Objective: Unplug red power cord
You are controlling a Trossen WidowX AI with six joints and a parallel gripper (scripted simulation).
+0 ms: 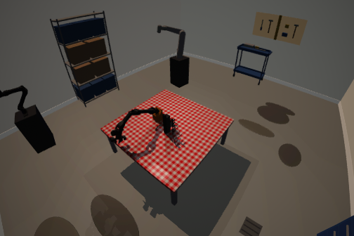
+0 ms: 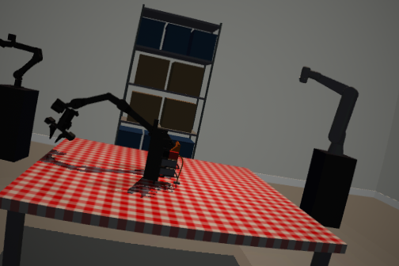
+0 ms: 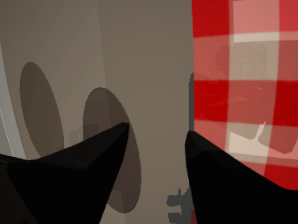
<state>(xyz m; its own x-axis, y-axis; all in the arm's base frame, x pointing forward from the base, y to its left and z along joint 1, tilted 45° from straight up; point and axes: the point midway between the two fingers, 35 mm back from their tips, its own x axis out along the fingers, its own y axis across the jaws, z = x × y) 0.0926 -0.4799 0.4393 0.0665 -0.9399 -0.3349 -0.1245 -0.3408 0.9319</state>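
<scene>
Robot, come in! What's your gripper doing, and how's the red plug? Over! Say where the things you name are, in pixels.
Gripper (image 1: 119,138) (image 2: 56,138) (image 3: 157,133) partly open, nothing between fingers. Red plug (image 2: 173,155) by the dark upright block (image 1: 165,123) (image 2: 153,158), away from gripper; unplugged or not, can't tell.
</scene>
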